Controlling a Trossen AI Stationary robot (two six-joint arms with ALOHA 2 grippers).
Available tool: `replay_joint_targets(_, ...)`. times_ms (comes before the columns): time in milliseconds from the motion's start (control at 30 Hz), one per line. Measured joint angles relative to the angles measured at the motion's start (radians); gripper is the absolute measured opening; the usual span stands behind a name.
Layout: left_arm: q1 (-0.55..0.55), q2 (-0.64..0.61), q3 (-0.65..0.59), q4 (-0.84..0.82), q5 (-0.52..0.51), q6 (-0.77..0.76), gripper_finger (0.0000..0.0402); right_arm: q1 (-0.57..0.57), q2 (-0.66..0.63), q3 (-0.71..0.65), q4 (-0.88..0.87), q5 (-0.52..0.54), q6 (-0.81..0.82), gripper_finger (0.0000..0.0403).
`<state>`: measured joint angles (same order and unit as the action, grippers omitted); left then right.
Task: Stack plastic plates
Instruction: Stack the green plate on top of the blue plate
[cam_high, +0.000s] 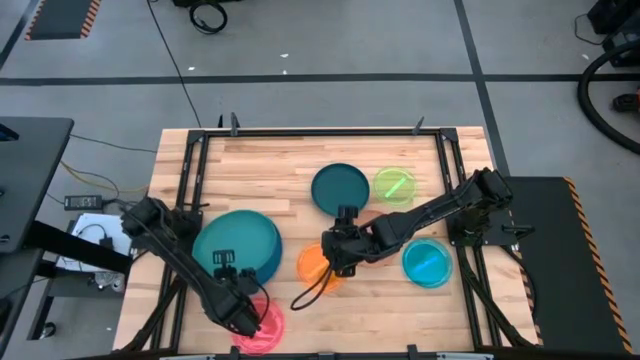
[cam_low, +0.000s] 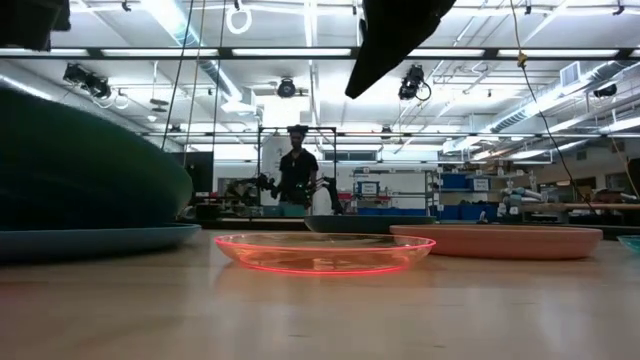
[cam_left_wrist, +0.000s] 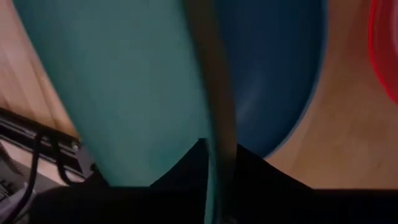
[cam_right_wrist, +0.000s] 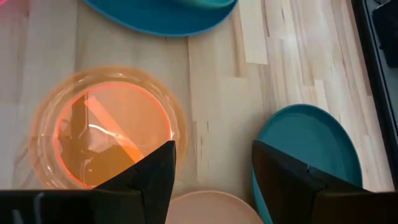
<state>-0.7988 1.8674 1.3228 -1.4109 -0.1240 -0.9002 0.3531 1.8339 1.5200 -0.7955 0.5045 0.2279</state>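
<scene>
- Left gripper (cam_high: 243, 300), near-left on the worktop (cam_high: 290, 165), pinches the teal plate (cam_high: 232, 243) by its rim, tilted over the blue plate (cam_left_wrist: 280, 74);
- Right gripper (cam_high: 335, 262) hangs with jaws spread beside the orange plate (cam_right_wrist: 109, 127).

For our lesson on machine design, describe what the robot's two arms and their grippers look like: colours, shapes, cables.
Both arms, the left arm and the right arm, are dark, nearly black, built of jointed segments with rounded housings. A thin black cable loops beside the right gripper, whose two fingers are flat, matte black wedges with angled tips. The left gripper is equally dark and blocky. No markings are legible.
</scene>
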Motion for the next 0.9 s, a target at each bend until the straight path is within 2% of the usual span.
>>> replay_joint_targets(167, 0.001, 0.022, 0.0, 0.064, -0.002, 0.029, 0.0094, -0.001, 0.0, 0.0, 0.002, 0.0, -0.001, 0.0215)
replay_joint_targets(300, 0.012, 0.022, 0.0, 0.095, -0.038, 0.028, 0.0147, 0.0, 0.0, 0.0, 0.006, -0.002, -0.01, 0.0215)
replay_joint_targets(500, 0.043, 0.002, 0.006, 0.098, -0.022, 0.029, 0.0217, 0.0, 0.0, 0.0, 0.011, -0.026, -0.014, 0.0215)
replay_joint_targets(667, 0.054, -0.048, 0.047, 0.104, -0.03, 0.045, 0.0223, 0.0, 0.0, 0.0, 0.018, -0.027, -0.014, 0.0214)
replay_joint_targets(800, 0.054, -0.07, 0.046, 0.095, -0.165, 0.098, 0.021, 0.0, 0.0, -0.004, 0.051, -0.027, -0.043, 0.0214)
replay_joint_targets(900, 0.057, -0.066, 0.041, 0.111, -0.213, 0.163, 0.0202, 0.0, 0.001, -0.034, 0.106, -0.031, -0.071, 0.0214)
